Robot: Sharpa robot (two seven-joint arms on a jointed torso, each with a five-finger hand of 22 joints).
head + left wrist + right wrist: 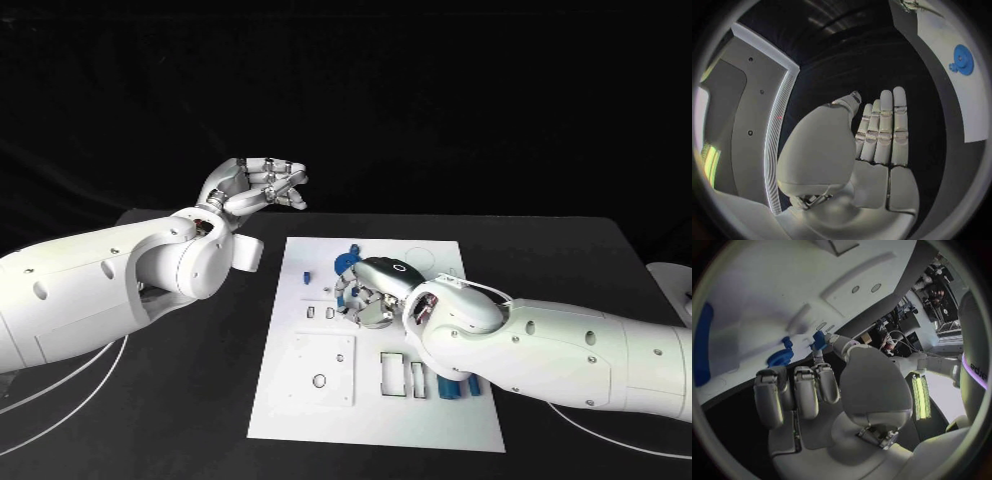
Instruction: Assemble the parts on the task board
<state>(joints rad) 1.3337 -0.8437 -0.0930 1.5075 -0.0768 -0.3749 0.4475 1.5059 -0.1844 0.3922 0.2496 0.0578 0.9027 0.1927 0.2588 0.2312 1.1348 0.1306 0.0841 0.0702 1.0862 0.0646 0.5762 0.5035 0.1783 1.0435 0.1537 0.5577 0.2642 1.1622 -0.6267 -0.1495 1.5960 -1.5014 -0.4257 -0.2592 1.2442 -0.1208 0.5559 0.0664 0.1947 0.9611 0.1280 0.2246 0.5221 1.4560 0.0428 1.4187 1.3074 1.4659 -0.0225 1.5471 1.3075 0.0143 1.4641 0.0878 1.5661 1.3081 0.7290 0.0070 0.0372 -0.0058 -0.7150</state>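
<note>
The white task board (303, 400) lies in the middle of the table, with cut-outs in its near half. A round blue part (346, 263) sits near its far edge and a small blue peg (307, 277) stands to its left. My right hand (378, 290) hovers low over the board just beside the round part. In the right wrist view its fingers (795, 390) are curled and the thumb tip reaches a small blue part (819, 339) beside the round blue part (778, 358); nothing is gripped. My left hand (260, 185) is raised off the board's far left corner, fingers (882, 130) partly curled and empty.
More blue parts (459, 388) lie on the board's right side, partly under my right forearm. A long blue piece (701, 347) shows at the rim of the right wrist view. The left wrist view catches the board (967, 100) and the round blue part (962, 59).
</note>
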